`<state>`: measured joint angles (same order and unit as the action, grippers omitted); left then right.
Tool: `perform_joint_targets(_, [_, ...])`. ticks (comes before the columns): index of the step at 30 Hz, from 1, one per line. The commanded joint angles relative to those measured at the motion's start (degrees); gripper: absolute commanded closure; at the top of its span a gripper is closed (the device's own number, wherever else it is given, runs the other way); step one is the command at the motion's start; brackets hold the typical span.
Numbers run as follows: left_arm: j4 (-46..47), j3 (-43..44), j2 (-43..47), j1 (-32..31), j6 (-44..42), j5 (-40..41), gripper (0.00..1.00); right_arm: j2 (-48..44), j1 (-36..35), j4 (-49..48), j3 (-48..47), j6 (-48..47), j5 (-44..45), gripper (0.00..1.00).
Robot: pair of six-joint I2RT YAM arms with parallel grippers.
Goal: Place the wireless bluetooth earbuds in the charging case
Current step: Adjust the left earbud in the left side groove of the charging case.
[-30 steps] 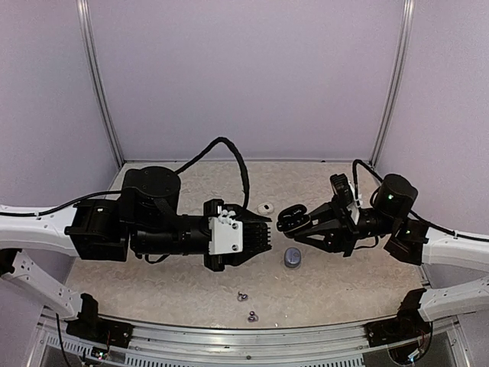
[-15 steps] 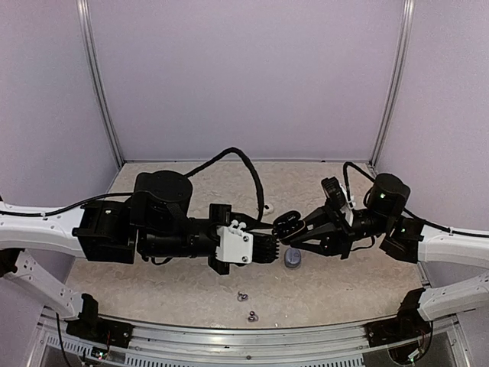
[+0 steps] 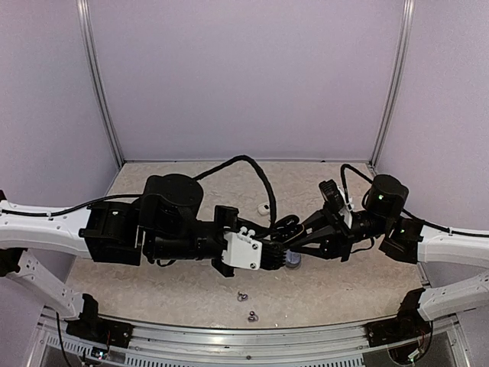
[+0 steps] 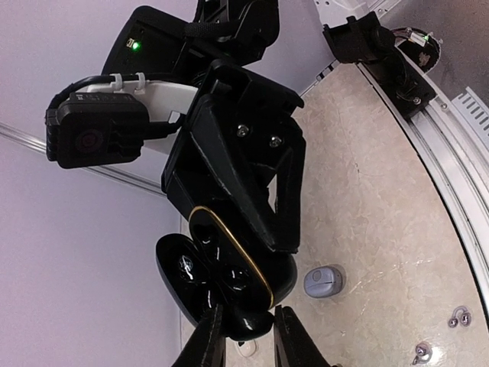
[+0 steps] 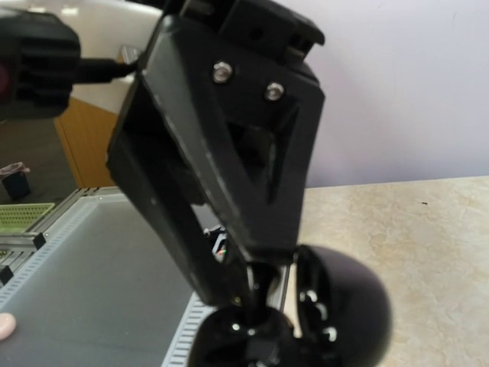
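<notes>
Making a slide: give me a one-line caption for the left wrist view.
Right gripper holds an open black charging case above the table; left gripper straddles its lower edge.

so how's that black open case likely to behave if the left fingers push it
The black case looks glossy and rounded, so it could well slip or pivot in the right fingers. Its two halves stand open, so a push would probably swing one towards shut.

Glossy black charging case (image 4: 221, 279), open, gold-rimmed, raised mid-frame. Silvery earbud (image 3: 243, 297) and second earbud (image 3: 252, 316) lie loose, lower centre.
</notes>
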<state>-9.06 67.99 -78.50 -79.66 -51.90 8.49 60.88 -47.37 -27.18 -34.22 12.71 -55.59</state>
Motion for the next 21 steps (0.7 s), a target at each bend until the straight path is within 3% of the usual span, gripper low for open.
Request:
perform_joint_targets(1, [-0.6,2.3,-0.6,-0.6,-0.5,1.1,0.77,0.1,-0.8,-0.2,-1.4,-0.5,-0.9,1.0])
perform_joint_targets(8, [-1.9,3.8,-1.2,-0.6,0.5,0.3,0.87,-0.1,-1.0,0.9,-1.4,-1.5,0.4,1.0])
perform_joint_targets(21, [-4.2,9.5,-5.7,-0.6,9.1,2.7,0.87,-1.7,-2.0,6.3,-2.5,-6.9,9.4,1.0])
